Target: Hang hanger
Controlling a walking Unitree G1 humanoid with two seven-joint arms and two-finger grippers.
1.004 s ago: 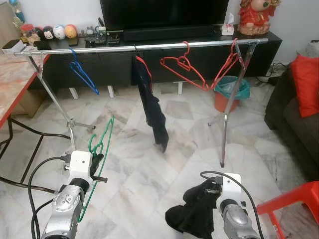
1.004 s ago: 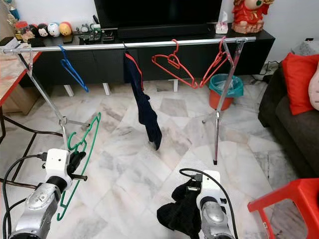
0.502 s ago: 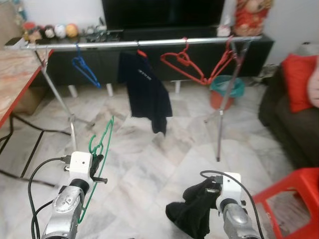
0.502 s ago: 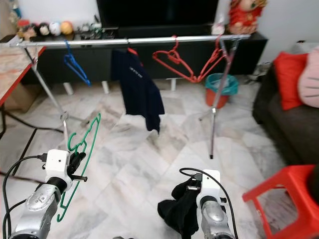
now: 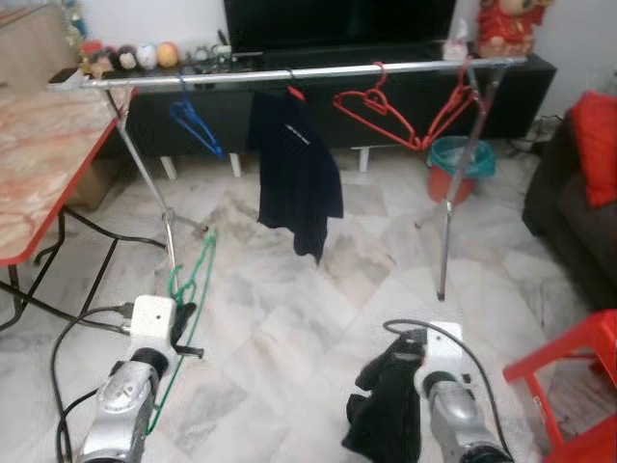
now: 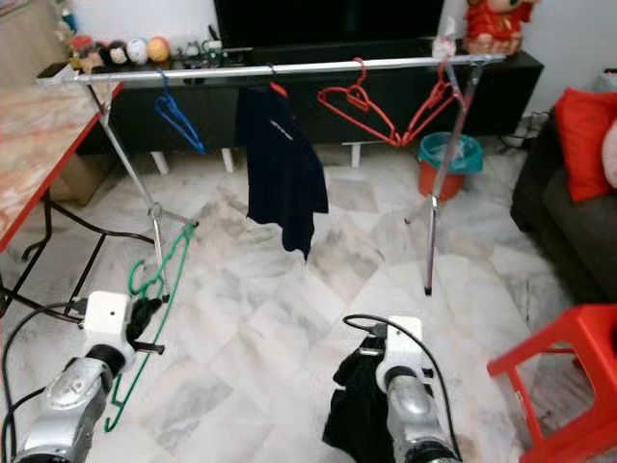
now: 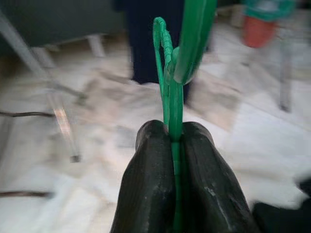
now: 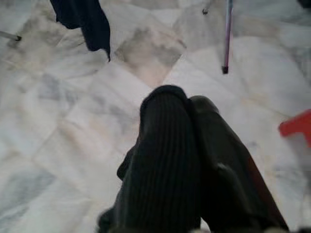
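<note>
Fingers (image 7: pixel 160 184) of the left gripper (image 5: pixel 183 323) clamp the green hanger (image 5: pixel 193 289) near its hook; light, thin, probably springy and twist-prone. Right gripper (image 5: pixel 410 362) pinches a dark garment (image 5: pixel 386 410).

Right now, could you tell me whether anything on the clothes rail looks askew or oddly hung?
Yes. The red hangers on the rail are tilted. The dark shirt hangs lopsided, sagging to one corner. The blue hanger hangs normally.

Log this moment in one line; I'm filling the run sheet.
left gripper: shut on green hanger | right gripper: shut on black cloth | rail: ahead, not reached
</note>
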